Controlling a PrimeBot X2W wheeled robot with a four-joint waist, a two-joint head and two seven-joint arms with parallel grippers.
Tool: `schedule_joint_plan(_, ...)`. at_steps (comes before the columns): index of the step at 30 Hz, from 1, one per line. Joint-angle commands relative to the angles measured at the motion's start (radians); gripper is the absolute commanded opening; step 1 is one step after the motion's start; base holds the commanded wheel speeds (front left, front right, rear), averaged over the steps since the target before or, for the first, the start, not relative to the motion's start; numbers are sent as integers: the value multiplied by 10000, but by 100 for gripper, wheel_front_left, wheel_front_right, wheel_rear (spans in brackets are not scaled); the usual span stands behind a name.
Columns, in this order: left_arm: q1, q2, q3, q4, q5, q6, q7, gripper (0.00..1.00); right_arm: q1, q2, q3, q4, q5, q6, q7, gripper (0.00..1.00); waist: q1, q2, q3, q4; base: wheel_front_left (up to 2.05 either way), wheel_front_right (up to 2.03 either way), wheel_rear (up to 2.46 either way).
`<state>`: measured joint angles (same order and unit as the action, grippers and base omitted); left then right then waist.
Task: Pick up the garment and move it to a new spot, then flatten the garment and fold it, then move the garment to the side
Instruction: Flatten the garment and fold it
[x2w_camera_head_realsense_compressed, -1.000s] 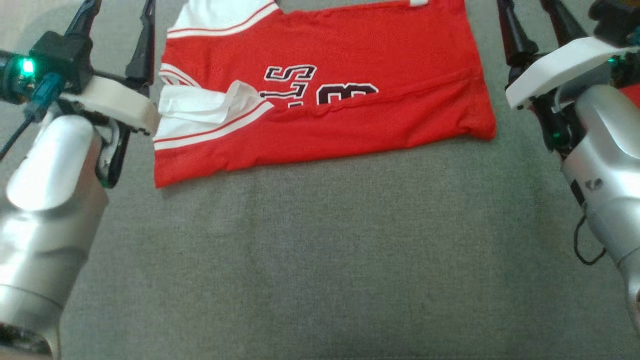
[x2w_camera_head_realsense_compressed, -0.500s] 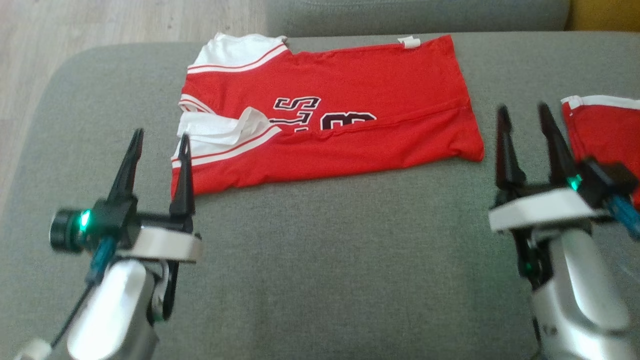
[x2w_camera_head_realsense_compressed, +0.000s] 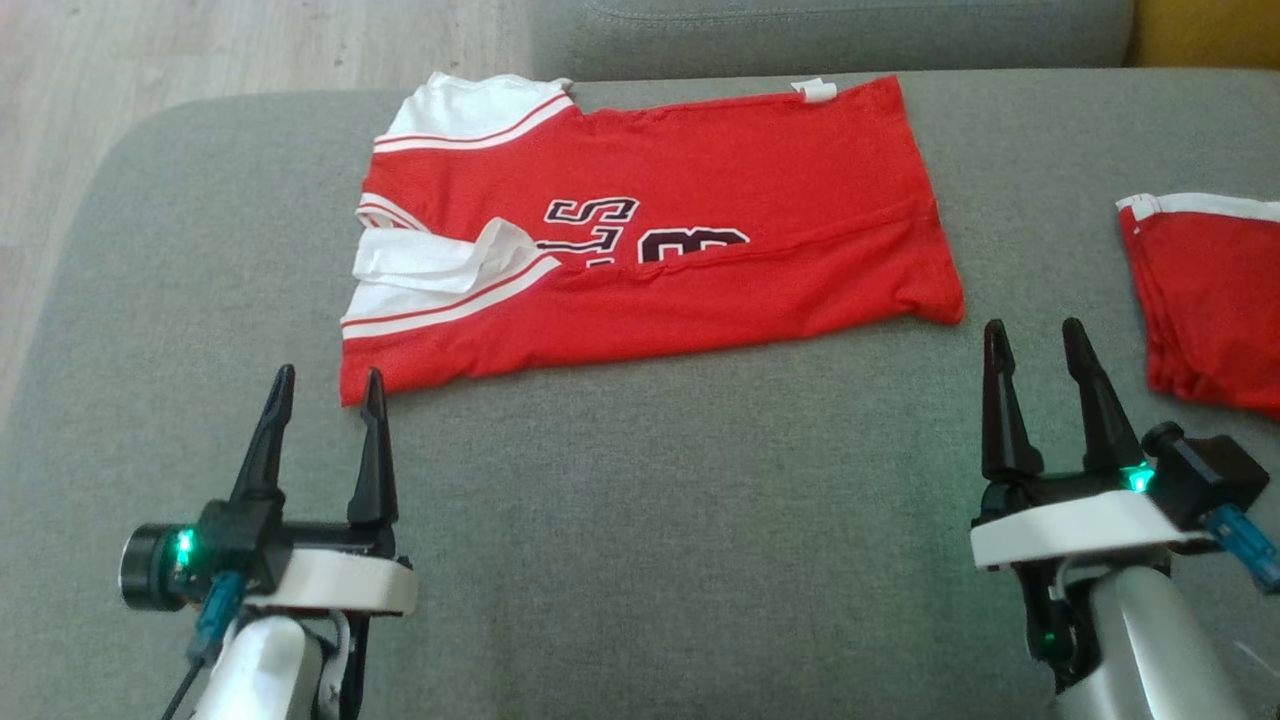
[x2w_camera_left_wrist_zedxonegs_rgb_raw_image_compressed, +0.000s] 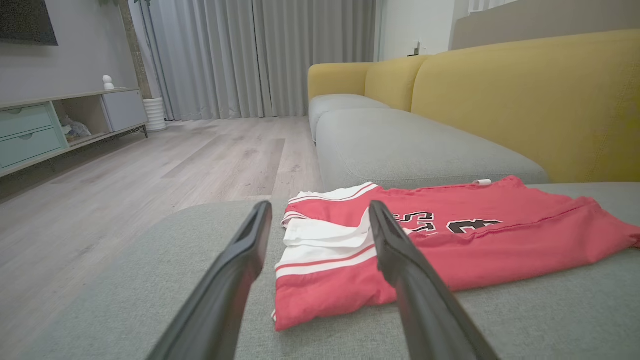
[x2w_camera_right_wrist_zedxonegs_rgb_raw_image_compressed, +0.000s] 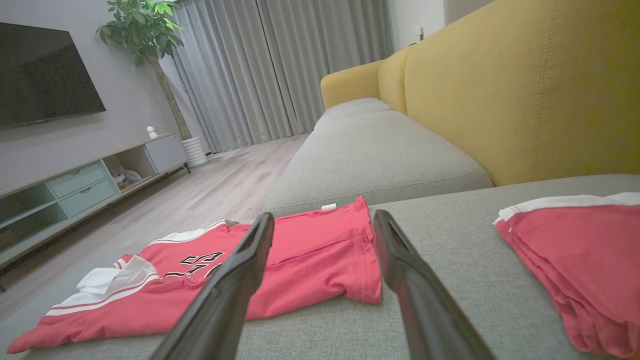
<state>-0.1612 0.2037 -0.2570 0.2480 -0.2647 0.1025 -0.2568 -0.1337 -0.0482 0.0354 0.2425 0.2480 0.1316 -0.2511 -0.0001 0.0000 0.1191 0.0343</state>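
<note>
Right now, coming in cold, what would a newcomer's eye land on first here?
The folded red jersey with white trim and black lettering lies across the far middle of the grey fabric sofa cushion. A second folded red garment with a white band sits apart at the right edge. The dark-fingered left gripper and right gripper stand open and empty nearer the camera.

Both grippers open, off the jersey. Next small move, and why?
Probably ease both forward to the near corners of the jersey: left gripper sits just short of the left corner, right gripper short of the right one, both open and empty; it looks folded only once.
</note>
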Motion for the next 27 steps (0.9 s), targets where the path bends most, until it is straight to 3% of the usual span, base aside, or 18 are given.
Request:
schedule_joint_plan(1,-500,65,411,-215,104,-42,-49,100,-403,-22,307,-346,58,-9,-106,100,1,0,63,-49,0,0,0)
schedule_joint_plan(8,-1423,205,395,1699,319,-403,47,100,-579,-21,548,-378,3,-9,-106,100,1,0,602,-311,0,0,0)
schedule_joint_plan(20,-3623,451,922,5436,-277,-586,424,100,-954,-21,409,-467,431,-9,-106,100,1,0,1634,-872,0,0,0)
schedule_joint_plan(27,-4211,461,683,6898,-400,-1146,899,100,-1152,-21,560,-555,591,-9,-106,100,1,0,1780,-1018,0,0,0)
